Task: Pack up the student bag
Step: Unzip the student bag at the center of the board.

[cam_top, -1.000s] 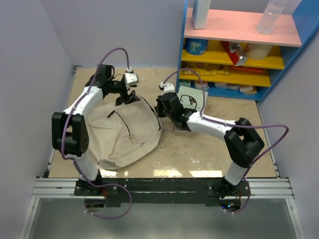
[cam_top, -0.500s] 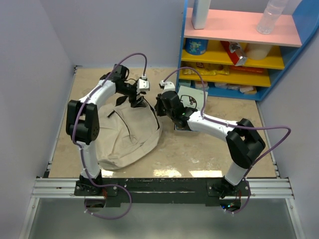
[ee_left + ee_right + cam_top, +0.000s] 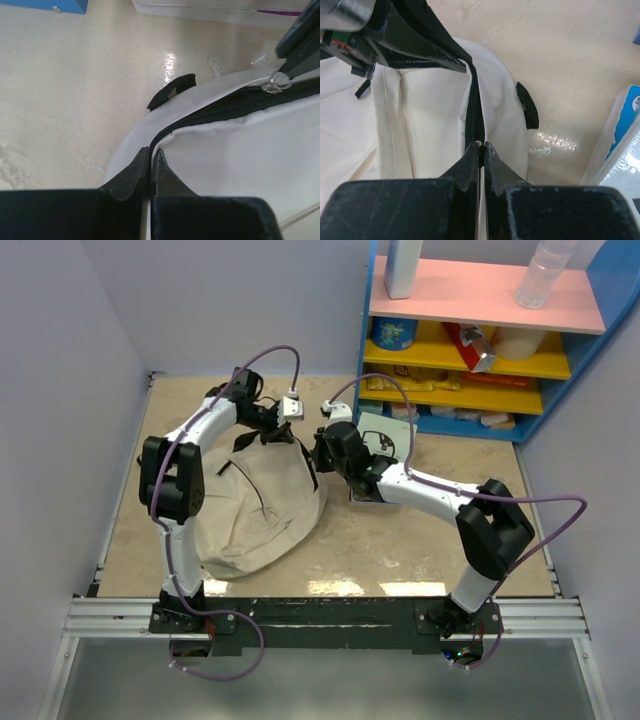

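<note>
The left gripper (image 3: 150,153) had its jaws wide a moment ago; now they pinch the zipper (image 3: 225,102) edge of the student bag (image 3: 255,505). The right gripper (image 3: 481,146) jaws grip the same seam. Probably both can now pull the mouth open. The bag lies on the desk (image 3: 390,540), left of centre; its inside is hidden.

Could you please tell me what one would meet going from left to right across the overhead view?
First the large beige fabric backpack with black zipper trim → flat white book → clear plastic bottle on the pink top shelf.
</note>
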You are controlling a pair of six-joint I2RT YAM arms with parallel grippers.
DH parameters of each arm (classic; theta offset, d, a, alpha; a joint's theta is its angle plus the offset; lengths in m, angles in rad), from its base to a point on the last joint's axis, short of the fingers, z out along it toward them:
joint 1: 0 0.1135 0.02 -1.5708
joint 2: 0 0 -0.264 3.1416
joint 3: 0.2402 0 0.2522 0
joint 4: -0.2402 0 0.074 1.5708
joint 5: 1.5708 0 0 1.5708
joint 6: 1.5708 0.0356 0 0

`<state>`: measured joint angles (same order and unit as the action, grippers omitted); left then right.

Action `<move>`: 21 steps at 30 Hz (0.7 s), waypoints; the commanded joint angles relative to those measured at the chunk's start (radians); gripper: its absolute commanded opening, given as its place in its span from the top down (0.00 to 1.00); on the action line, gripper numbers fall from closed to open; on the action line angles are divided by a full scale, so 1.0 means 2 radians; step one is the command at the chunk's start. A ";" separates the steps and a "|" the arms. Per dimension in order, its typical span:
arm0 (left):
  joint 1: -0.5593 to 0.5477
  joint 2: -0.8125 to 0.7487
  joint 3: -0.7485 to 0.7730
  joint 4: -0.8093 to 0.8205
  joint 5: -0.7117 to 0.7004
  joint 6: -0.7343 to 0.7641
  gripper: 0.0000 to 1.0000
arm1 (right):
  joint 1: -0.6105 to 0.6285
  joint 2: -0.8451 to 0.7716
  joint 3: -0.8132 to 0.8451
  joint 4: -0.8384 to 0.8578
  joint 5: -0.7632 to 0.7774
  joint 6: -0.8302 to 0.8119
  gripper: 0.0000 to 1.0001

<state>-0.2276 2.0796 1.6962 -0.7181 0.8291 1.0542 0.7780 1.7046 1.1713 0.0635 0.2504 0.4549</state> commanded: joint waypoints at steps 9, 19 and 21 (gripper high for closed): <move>0.023 -0.004 0.012 0.100 -0.105 -0.062 1.00 | 0.001 -0.084 -0.082 0.007 0.024 0.000 1.00; 0.059 -0.005 0.032 0.097 -0.133 -0.107 1.00 | 0.045 -0.068 -0.109 -0.006 0.048 0.011 1.00; 0.072 -0.002 0.048 0.074 -0.126 -0.108 1.00 | 0.052 -0.061 -0.109 -0.006 0.051 0.021 1.00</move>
<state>-0.1848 2.0796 1.7008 -0.5999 0.6731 0.8692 0.8391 1.5749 0.9726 0.0933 0.3138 0.4641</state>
